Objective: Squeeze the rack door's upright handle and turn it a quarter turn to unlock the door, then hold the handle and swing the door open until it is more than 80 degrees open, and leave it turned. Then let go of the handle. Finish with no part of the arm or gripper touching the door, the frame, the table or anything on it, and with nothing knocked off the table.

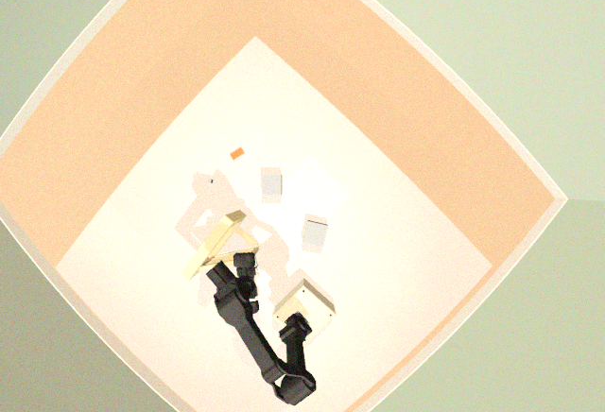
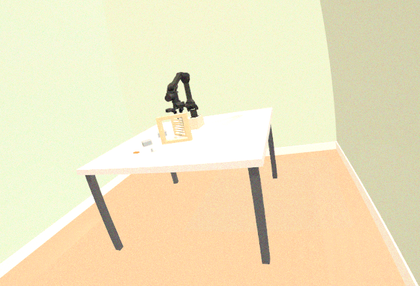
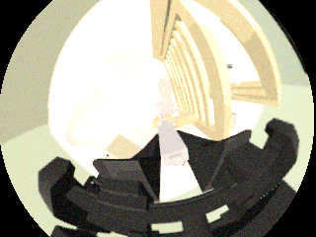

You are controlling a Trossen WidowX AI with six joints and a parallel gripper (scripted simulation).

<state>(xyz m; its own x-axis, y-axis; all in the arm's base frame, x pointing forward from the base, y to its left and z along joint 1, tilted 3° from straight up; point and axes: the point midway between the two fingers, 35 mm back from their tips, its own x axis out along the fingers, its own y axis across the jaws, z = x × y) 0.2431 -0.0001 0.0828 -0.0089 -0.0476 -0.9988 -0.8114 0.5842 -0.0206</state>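
Your black arm [image 1: 253,336] [image 2: 188,93] stands on a pale cream base block [image 1: 319,307] [image 2: 197,122] and bends over a white table [image 1: 390,251] [image 2: 220,150]. The table has a square top and dark, straight legs. Beneath it spreads an orange-tan floor [image 1: 112,105] [image 2: 189,242], edged by a whitish baseboard [image 1: 441,63] [image 2: 306,149]. The walls [image 1: 527,56] [image 2: 220,39] are pale green, deeper in tone at the right of the exterior view. Light washes out much of the tabletop, and the arm's soft pinkish shadow falls across it.

Your gripper [image 1: 244,261] [image 3: 168,134] is closed down to a narrow gap on the door's pale upright handle [image 3: 173,150], seen between its dark fingers in the wrist view. The rack's wooden frame [image 1: 210,248] [image 2: 188,128] [image 3: 269,69] stands upright on the table, near the base block. Its slatted door [image 2: 178,124] [image 3: 190,74] is swung out from the frame, partly open, toward the arm's side; you cannot tell the exact angle.

Beyond the rack lie two grey blocks [image 1: 271,184] [image 2: 146,142], well apart from each other, a flat orange piece [image 1: 236,153] [image 2: 136,152] and a tiny grey item [image 1: 211,180] [image 2: 151,149].
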